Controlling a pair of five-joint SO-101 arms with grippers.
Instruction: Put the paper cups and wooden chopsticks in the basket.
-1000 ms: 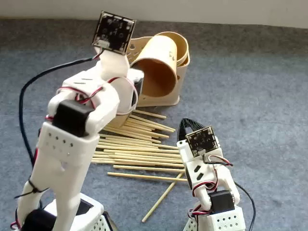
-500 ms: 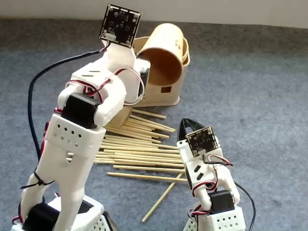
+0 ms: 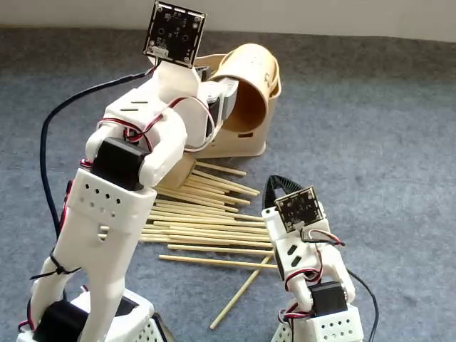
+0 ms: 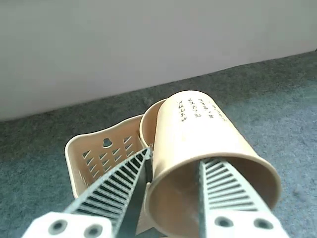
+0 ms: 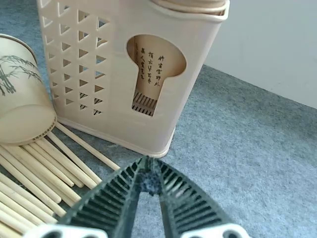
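The left pincer [image 4: 174, 157] has its jaws apart, one finger outside the cup [image 4: 208, 134] and the other inside its mouth, the cup's wall against the outer finger. Over the last second this arm lifted the cup from in front of the basket [image 4: 96, 156] toward the upper middle of the high view. In the last half second the inner finger has come clear in the cup's mouth, so the grip looks loosened. The cup now lies tilted on its side across the basket's top, against a second cup [image 4: 147, 116] already inside. I judge it released or nearly so, but not yet seated upright.

The right pincer [image 5: 147, 181] is closed on nothing, low in the right wrist view and facing the basket's side. Its arm has not moved.

The right wrist view shows a third cup [image 5: 22, 99] lying on its side at the left edge beside the basket. The high view shows the chopsticks [image 3: 206, 221] spread on the carpet [image 3: 385, 157], centre frame, all still outside the basket.
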